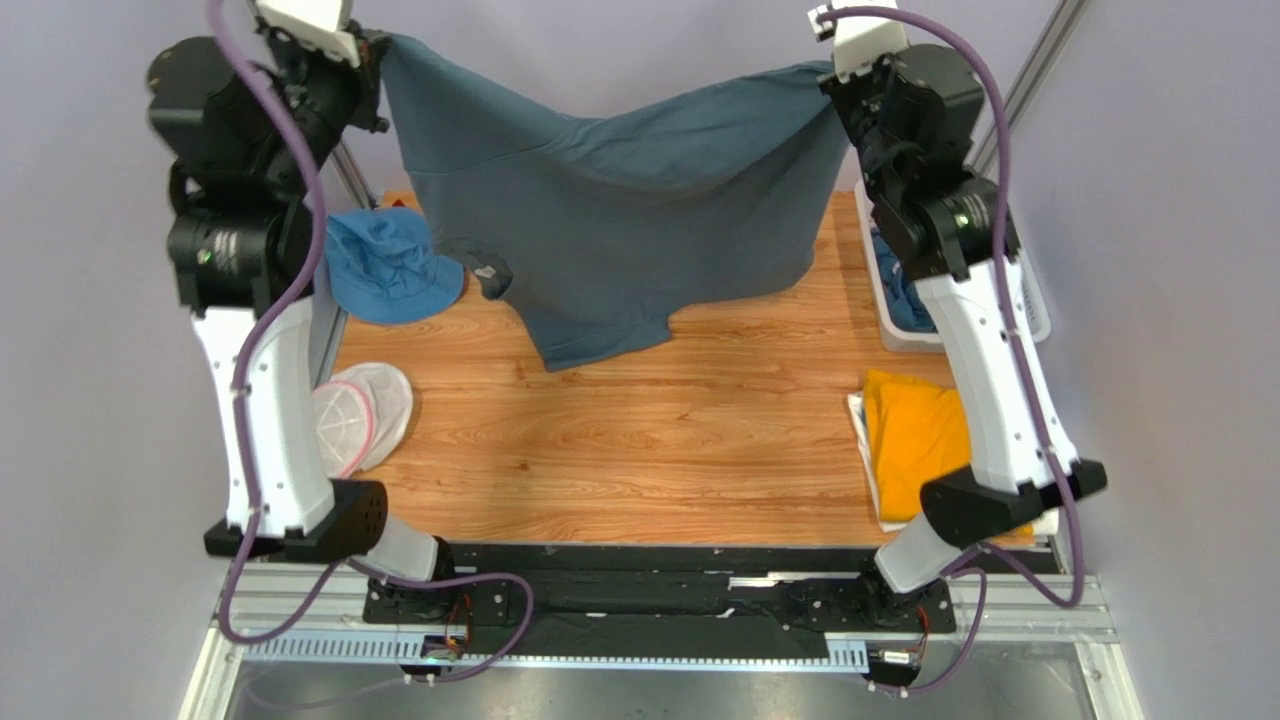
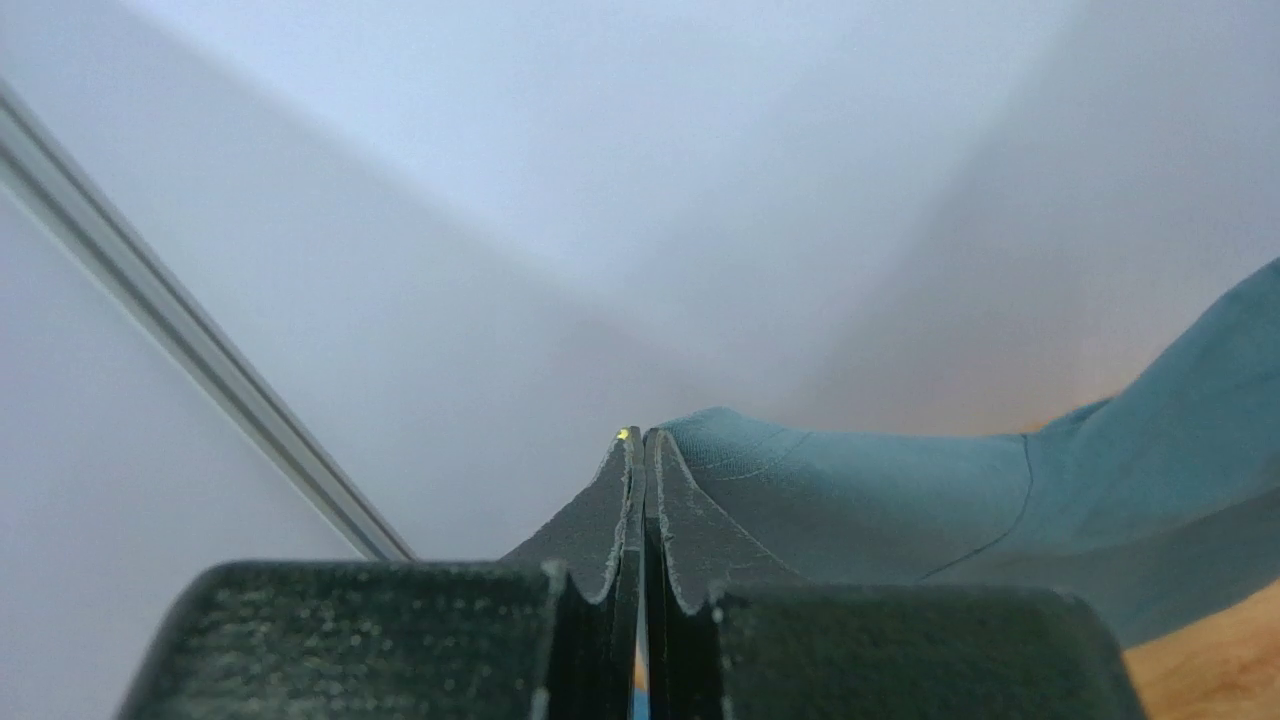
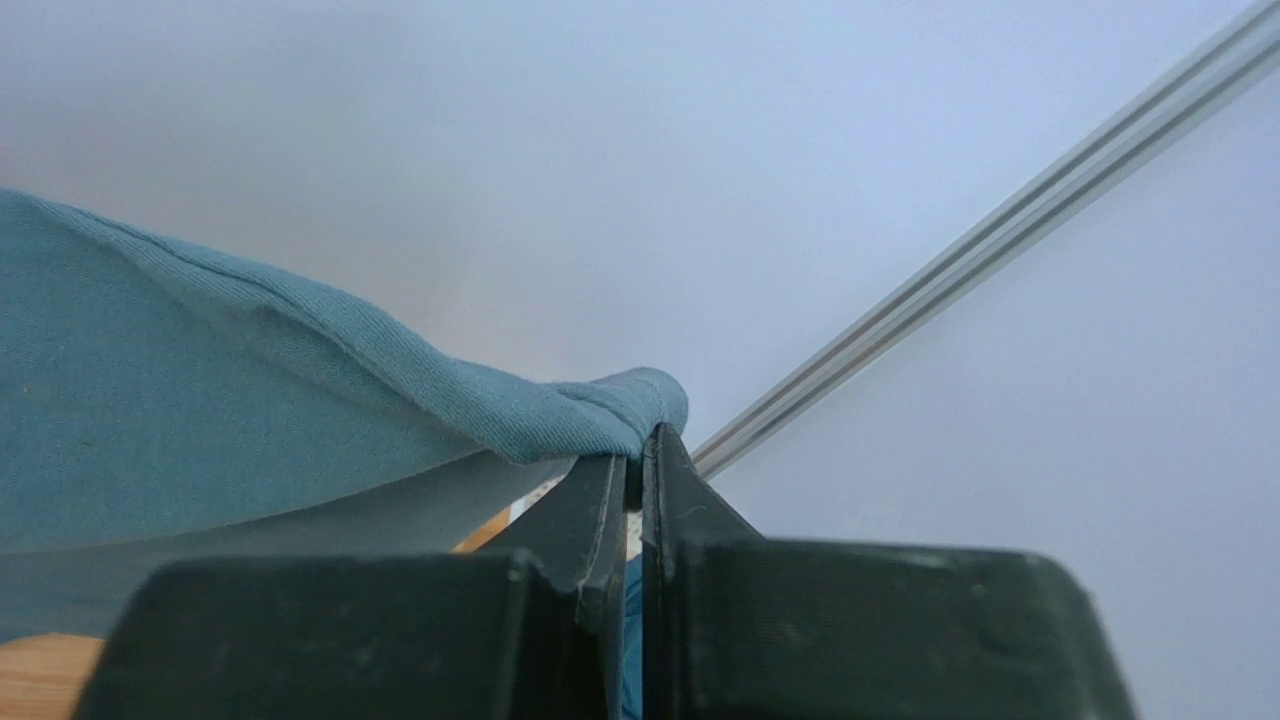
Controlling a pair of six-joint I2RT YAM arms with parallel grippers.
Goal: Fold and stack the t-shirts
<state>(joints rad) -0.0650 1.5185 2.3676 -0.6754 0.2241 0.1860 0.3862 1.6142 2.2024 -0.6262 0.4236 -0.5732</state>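
Observation:
A dark slate-blue t-shirt (image 1: 631,210) hangs spread in the air between my two raised arms at the far side of the table. My left gripper (image 1: 365,53) is shut on its left upper corner; the cloth (image 2: 902,495) runs off to the right of the closed fingers (image 2: 601,518). My right gripper (image 1: 831,83) is shut on its right upper corner; the cloth (image 3: 301,390) drapes left from the fingers (image 3: 684,503). The shirt's lower end hangs down to the table top. A folded mustard-yellow t-shirt (image 1: 917,443) lies on white cloth at the right.
A bright blue brimmed hat (image 1: 388,267) lies at the far left. A round white mesh pouch with pink edging (image 1: 361,417) lies at the near left. A white bin (image 1: 902,323) with blue cloth stands at the right behind my right arm. The wooden table top (image 1: 646,450) shows in the middle.

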